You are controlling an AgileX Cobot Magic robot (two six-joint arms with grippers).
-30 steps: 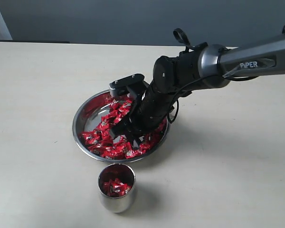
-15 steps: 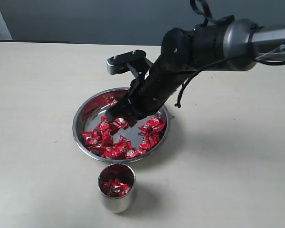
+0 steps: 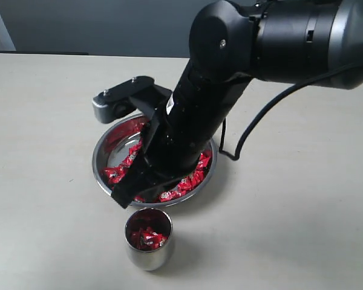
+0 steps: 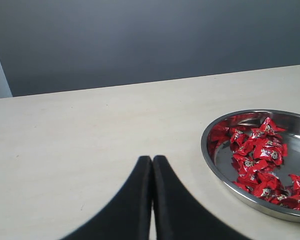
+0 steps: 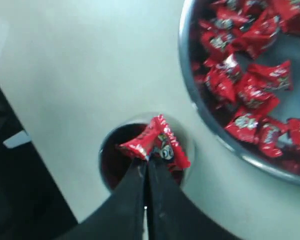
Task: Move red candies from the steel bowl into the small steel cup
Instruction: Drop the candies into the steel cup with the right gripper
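Observation:
The steel bowl (image 3: 97,158) holds many red candies (image 3: 114,174), mostly hidden in the exterior view by my right arm. My right gripper (image 3: 123,197) hangs over the bowl's near rim, just above and left of the small steel cup (image 3: 147,257), which has several red candies (image 3: 146,237) inside. In the right wrist view the right gripper (image 5: 146,163) is shut on one red candy (image 5: 156,141), over the small steel cup (image 5: 104,150) and beside the steel bowl (image 5: 190,102). My left gripper (image 4: 152,159) is shut and empty over bare table, left of the steel bowl (image 4: 207,150).
A cream table (image 3: 290,211) stretches around the bowl and cup. A black cable (image 3: 248,136) loops down from the right arm beside the bowl. A dark wall (image 3: 109,24) runs along the table's far edge.
My right gripper shut among the candies in the bowl, then rose and swung toward the camera to the bowl's near rim, close to the cup. The left arm shows no earlier view.

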